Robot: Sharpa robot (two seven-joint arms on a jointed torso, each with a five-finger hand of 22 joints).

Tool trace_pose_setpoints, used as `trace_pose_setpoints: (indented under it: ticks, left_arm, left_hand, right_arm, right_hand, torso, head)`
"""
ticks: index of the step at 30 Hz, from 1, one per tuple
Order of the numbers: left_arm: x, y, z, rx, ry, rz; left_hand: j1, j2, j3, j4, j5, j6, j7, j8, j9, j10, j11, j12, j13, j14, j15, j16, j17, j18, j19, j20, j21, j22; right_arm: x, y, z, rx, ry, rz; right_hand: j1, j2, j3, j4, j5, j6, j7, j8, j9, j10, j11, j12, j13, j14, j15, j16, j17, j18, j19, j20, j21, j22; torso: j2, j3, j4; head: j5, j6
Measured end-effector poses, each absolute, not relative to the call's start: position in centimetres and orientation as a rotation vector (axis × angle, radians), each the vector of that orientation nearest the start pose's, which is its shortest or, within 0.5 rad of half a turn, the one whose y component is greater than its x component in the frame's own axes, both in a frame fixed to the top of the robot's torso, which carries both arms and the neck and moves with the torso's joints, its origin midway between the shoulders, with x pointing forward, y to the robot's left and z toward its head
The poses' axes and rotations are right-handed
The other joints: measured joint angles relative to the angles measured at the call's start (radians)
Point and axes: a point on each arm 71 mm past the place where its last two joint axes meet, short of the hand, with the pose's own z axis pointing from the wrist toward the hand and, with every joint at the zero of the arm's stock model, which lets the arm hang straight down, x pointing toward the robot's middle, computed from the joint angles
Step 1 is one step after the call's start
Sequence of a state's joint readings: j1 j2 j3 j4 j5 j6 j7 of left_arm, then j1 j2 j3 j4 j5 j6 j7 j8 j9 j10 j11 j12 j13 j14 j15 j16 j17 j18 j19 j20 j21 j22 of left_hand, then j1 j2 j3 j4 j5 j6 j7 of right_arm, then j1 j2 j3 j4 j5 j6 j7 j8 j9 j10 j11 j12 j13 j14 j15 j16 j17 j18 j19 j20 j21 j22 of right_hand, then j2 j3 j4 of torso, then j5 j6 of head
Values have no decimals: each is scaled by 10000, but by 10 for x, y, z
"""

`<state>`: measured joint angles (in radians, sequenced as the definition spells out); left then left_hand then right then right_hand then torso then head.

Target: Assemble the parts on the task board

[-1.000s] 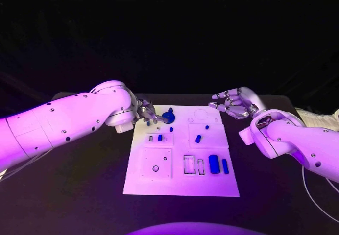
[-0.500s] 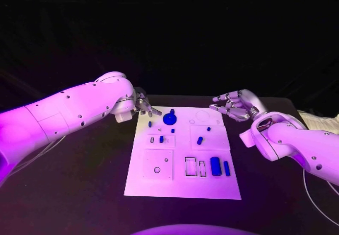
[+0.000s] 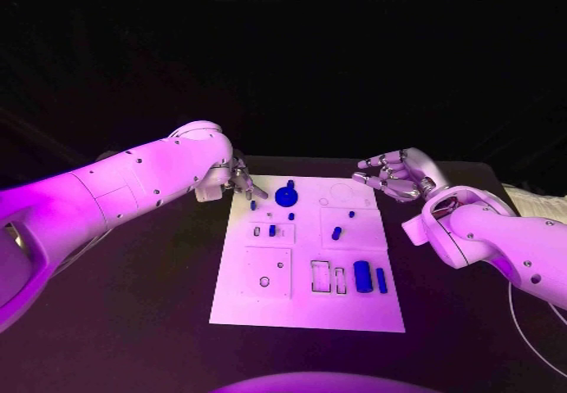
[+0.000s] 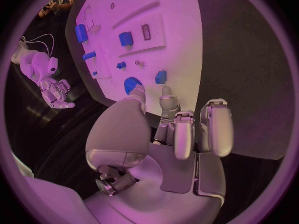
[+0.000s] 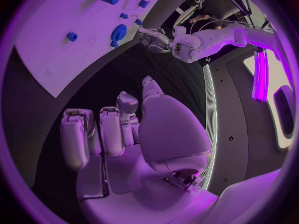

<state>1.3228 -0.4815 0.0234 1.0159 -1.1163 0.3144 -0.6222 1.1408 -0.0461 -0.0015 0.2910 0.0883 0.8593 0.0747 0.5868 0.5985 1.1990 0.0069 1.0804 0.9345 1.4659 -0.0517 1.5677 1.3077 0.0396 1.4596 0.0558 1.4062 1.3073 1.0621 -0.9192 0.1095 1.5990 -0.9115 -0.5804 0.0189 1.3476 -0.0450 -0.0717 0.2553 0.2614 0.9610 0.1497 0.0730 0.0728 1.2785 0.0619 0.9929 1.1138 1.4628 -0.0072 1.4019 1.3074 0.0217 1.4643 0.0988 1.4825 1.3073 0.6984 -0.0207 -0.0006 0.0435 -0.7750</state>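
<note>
The white task board (image 3: 305, 282) lies in the middle of the black table. A round blue gear (image 3: 286, 196) stands near its far edge, with small blue pieces (image 3: 336, 233) around it and a thick blue block (image 3: 361, 275) beside a slim one (image 3: 380, 280) near the front right. My left hand (image 3: 240, 182) hovers at the board's far left corner, fingers apart and holding nothing; the left wrist view shows the left hand (image 4: 171, 129) just short of the gear (image 4: 132, 84). My right hand (image 3: 390, 174) hangs off the far right corner with nothing in it.
Empty rectangular slots (image 3: 317, 276) and a square plate with a hole (image 3: 265, 274) mark the board's near half. Black table surface (image 3: 142, 311) surrounds the board on both sides. In the right wrist view the left hand (image 5: 156, 39) shows beyond the board (image 5: 50, 50).
My left hand has drawn back from the blue gear toward the board's far left corner. The right hand has barely moved.
</note>
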Motion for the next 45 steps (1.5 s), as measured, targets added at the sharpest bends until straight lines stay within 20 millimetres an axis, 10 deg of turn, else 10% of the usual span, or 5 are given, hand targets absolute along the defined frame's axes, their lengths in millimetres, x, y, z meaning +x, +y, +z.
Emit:
trace_pose_setpoints:
  ticks: [45]
  left_arm:
    - [578,180,-179,-1871,23697,-1561]
  left_hand:
    - [1460,749,323,-318,123,174,-182,479,276,178,-178,232,123,-2,-144,0,-3,0,37,-111,58,8]
  right_arm:
    - [473,-230,-179,5220,14868,9394]
  right_hand:
    - [0,0,1,-1,0,0,0,0,0,0,0,0,1,0,0,0,5,0,0,0,0,3]
  torso:
    - [-12,10,5]
  head:
    - [55,-107]
